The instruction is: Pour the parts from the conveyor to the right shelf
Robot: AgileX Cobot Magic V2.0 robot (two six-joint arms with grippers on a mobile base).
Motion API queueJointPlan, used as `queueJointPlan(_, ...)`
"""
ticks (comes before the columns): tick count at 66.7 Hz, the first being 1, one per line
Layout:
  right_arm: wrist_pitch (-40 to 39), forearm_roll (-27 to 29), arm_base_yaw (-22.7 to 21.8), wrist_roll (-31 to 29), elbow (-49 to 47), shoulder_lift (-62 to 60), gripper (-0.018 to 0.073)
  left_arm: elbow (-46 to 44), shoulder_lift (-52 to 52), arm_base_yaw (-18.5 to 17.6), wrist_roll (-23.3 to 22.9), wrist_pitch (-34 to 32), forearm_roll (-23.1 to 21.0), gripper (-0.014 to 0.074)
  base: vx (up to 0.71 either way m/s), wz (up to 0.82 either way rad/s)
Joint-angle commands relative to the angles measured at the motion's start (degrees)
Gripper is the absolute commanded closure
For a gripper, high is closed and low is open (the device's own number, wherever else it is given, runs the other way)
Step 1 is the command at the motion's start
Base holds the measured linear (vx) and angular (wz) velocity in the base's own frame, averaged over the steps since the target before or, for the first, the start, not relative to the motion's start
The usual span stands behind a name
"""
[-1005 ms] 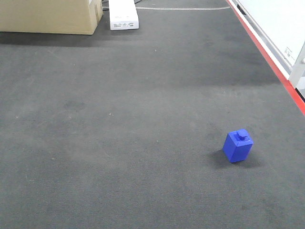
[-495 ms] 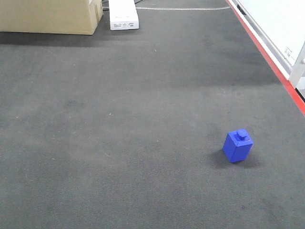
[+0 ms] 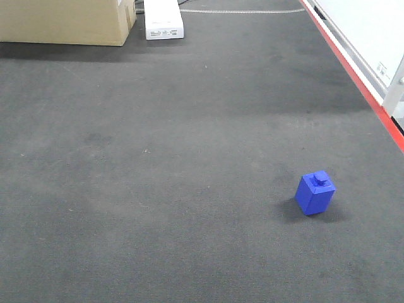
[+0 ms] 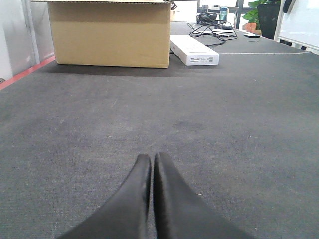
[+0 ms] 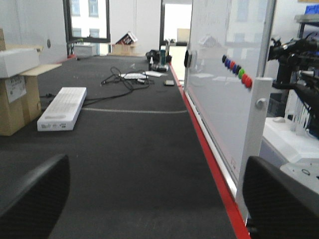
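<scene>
One of the parts, a small bright-blue block (image 3: 315,194) with a square stud on top, stands alone on the dark grey carpet at the lower right of the front view. Neither gripper shows in that view, and the block shows in neither wrist view. My left gripper (image 4: 151,158) hangs low over bare carpet, its two black fingers pressed together with nothing between them. My right gripper (image 5: 157,164) is open wide, one finger (image 5: 37,199) at each lower corner of its view, with only carpet between. The conveyor and the right shelf are out of view.
A large cardboard box (image 3: 63,22) and a flat white box (image 3: 163,19) lie at the far left. A red floor stripe (image 3: 360,82) and a whiteboard (image 5: 224,74) on a white stand run along the right side. Cables (image 5: 119,82) trail on the carpet far ahead.
</scene>
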Motion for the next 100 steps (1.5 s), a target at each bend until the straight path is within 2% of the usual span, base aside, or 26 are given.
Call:
queueJointPlan(1,-5.46,1.63,0.07,0.35,-1.91,2.5,-0.016,-1.12,1.01,-0.3,-0.49,-4.53,-0.45,0.0602,0.0,0.0)
queueJointPlan(8,-1.04,5.38,0.07,-0.44,-2.12,3.91,-0.0136,-1.12,1.01,-0.3,-0.49,-4.53,-0.45,0.0602,0.0,0.0)
queueJointPlan(19,15.52,5.73,0.07,-4.91,-7.0,10.98,-0.0106,-1.12,1.01,-0.3,-0.49,-4.53,-0.45,0.0602,0.0,0.0)
queueJointPlan(30,30.66,9.64,0.07,-11.36,-15.99,20.76,-0.0097,-1.12,1.01,-0.3,-0.49,-4.53,-0.45,0.0602,0.0,0.0)
queueJointPlan(47,47.34,15.97,0.07,-20.03,-31.25,35.86,-0.0085,-1.12,1.01,-0.3,-0.49,-4.53,-0.45,0.0602,0.0,0.0)
queueJointPlan(62,63.6,14.1,0.07,-21.07,-45.33,48.9,-0.0074,-1.12,1.01,-0.3,-0.49,-4.53,-0.45,0.0602,0.0,0.0)
queueJointPlan(75,66.09,16.18,0.07,-21.34,-53.85,55.96,-0.0059,-1.12,1.01,-0.3,-0.49,-4.53,-0.45,0.0602,0.0,0.0)
queueJointPlan(87,66.09,16.16,0.12,-21.49,-54.39,58.96,-0.0046,-1.12,1.01,-0.3,-0.49,-4.53,-0.45,0.0602,0.0,0.0)
queueJointPlan(100,66.09,14.47,3.12,-20.83,-54.39,60.61,-0.0036,-1.12,1.01,-0.3,-0.49,-4.53,-0.45,0.0602,0.0,0.0)
